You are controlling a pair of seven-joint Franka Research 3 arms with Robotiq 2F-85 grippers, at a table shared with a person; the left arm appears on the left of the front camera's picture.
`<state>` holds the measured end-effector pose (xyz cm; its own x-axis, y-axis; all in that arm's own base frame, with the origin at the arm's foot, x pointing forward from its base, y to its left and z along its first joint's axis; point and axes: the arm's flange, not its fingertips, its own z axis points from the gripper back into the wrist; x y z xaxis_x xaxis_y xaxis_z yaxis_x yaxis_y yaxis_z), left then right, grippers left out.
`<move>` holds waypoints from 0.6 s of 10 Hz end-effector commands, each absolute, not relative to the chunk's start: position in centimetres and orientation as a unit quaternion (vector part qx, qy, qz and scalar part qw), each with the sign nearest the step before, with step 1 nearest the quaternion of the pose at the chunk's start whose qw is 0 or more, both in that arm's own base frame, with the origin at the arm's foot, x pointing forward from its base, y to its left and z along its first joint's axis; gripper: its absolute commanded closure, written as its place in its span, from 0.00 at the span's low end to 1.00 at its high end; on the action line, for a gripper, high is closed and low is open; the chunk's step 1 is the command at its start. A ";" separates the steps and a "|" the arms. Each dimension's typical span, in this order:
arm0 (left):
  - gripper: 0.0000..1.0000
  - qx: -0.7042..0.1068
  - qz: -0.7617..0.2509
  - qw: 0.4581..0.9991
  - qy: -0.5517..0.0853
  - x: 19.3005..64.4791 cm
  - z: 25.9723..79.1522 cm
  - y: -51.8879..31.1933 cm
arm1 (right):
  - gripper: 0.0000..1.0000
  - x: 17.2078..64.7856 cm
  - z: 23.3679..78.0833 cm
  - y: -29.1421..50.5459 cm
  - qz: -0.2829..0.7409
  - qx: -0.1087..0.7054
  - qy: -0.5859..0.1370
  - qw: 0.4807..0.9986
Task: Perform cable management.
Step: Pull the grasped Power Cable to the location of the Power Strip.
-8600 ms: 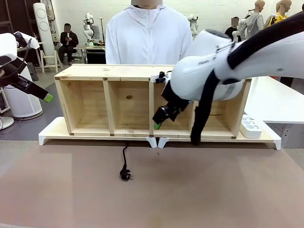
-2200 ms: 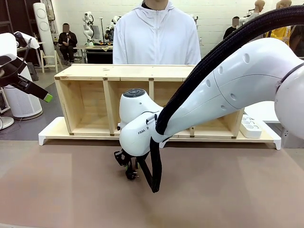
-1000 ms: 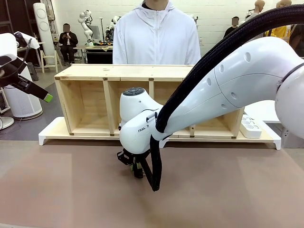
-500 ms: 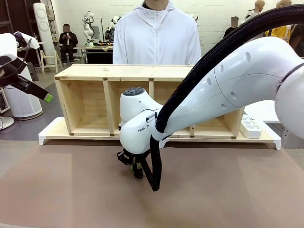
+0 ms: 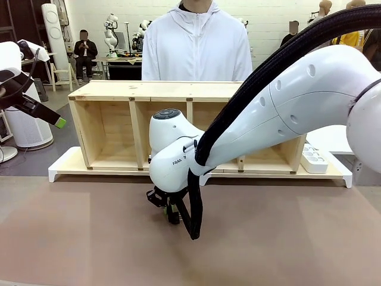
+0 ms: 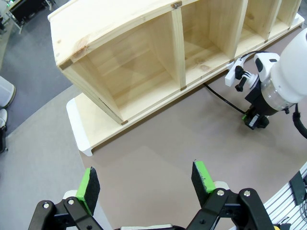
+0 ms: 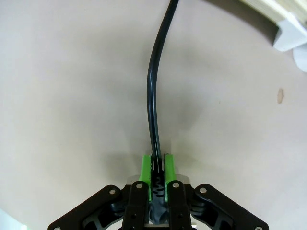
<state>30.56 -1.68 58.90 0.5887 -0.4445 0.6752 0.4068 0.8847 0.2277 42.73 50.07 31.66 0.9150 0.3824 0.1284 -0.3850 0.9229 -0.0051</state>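
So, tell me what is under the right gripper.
The right gripper is shut on the cable, which lies on the brown table and runs toward the white base. Its plug end is covered by the gripper.

Right arm (image 5: 286,113): comes in from the right and reaches across the middle. The wrist is bent over, so the right claw (image 7: 157,160) points straight down at the desk (image 5: 71,238). Its green pads (image 7: 145,167) are nearly together, clamped on the cable (image 7: 153,96) from both sides.

Left arm (image 5: 7,59): raised at the far left edge, off to the side. The left claw (image 6: 145,178) is angled downward, jaws wide apart.
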 end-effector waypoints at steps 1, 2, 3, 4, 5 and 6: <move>0.00 0.022 -0.237 0.892 -0.385 30.6 58.9 -1.6 | 0.87 39.5 34.5 48.2 0.205 0.007 -0.052 0.977; 0.00 0.022 -0.237 0.892 -0.385 30.6 58.9 -1.6 | 0.87 38.4 35.8 47.5 0.203 0.008 -0.058 0.977; 0.00 0.022 -0.237 0.892 -0.385 30.6 58.9 -1.6 | 0.87 36.7 37.2 46.7 0.200 0.005 -0.069 0.977; 0.00 0.022 -0.237 0.892 -0.385 30.6 58.9 -1.6 | 0.87 34.9 38.4 45.7 0.192 0.000 -0.084 0.978; 0.00 0.022 -0.237 0.892 -0.385 30.6 58.9 -1.6 | 0.87 33.0 39.7 44.1 0.177 -0.009 -0.100 0.979; 0.00 0.022 -0.237 0.892 -0.385 30.6 58.9 -1.6 | 0.87 31.0 40.6 42.2 0.166 -0.019 -0.116 0.979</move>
<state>30.57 -1.67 58.90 0.5888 -0.4443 0.6752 0.4066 0.8848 0.2275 33.61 44.86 40.28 0.9069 0.3767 0.1885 -0.3720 0.9262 -0.0611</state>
